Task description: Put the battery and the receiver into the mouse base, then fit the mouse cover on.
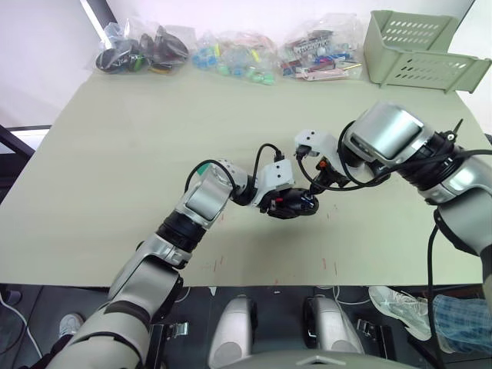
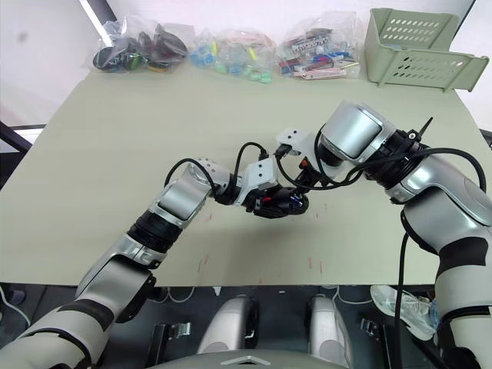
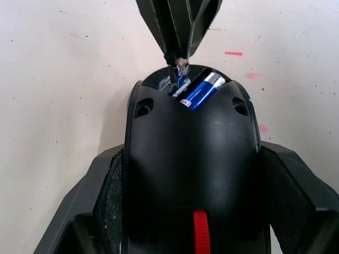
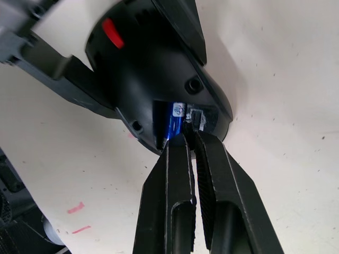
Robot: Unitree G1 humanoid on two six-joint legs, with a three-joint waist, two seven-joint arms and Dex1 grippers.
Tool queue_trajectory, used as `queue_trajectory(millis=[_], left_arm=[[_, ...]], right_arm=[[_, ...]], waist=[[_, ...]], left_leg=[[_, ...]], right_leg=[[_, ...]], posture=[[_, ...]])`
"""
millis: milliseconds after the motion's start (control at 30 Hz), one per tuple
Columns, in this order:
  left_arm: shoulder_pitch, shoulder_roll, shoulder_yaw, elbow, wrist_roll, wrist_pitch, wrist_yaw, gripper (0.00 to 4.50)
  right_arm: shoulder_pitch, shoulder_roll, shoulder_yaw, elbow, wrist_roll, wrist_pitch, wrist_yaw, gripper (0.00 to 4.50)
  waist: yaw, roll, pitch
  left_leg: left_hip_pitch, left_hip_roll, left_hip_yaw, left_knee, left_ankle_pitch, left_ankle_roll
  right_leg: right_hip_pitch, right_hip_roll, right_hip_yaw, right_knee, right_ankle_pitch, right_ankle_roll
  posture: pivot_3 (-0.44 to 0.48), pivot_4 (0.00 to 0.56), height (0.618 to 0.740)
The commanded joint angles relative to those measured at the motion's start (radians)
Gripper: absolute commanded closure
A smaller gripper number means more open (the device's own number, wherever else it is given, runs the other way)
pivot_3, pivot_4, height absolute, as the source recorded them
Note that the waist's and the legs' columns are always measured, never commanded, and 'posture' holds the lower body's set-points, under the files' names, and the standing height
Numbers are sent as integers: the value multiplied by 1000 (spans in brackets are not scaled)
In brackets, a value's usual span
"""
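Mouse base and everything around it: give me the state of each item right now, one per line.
mouse base: clamped in the left tool, compartment open, no cover on.
battery: lying in the base's compartment.
right tool: shut, tips at the compartment beside the battery; a small silvery piece sits at its tips.
green basket: at the table's far right corner.

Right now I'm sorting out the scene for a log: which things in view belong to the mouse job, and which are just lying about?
In the job:
black oval mouse base, held by the left hand
small blue cylindrical battery, lying in its compartment
right hand, tips at that compartment

Lying about:
clear plastic bags of small parts, table's far edge
pale green slotted plastic tray, far right corner
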Motion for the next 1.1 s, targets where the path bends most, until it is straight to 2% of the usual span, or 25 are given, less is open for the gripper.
queue_trajectory(millis=[33, 433, 1100], left_arm=[[11, -8, -8, -21, 3, 10, -5, 1589], [7, -15, -12, -12, 5, 6, -4, 1589], [2, -29, -5, 12, 17, -3, 10, 1589]], right_arm=[[-7, 6, -45, -11, 2, 12, -14, 4500], [14, 48, -97, 33, -5, 41, -86, 4500], [23, 30, -78, 15, 7, 75, -95, 4500]], waist=[[0, 0, 0], [0, 0, 0], [3, 0, 0]], left_leg=[[0, 0, 0, 0, 0, 0], [0, 0, 0, 0, 0, 0], [1, 0, 0, 1, 0, 0]], right_leg=[[0, 0, 0, 0, 0, 0], [0, 0, 0, 0, 0, 0], [2, 0, 0, 0, 0, 0]], posture=[[0, 150, 740], [0, 150, 740], [0, 150, 740]])
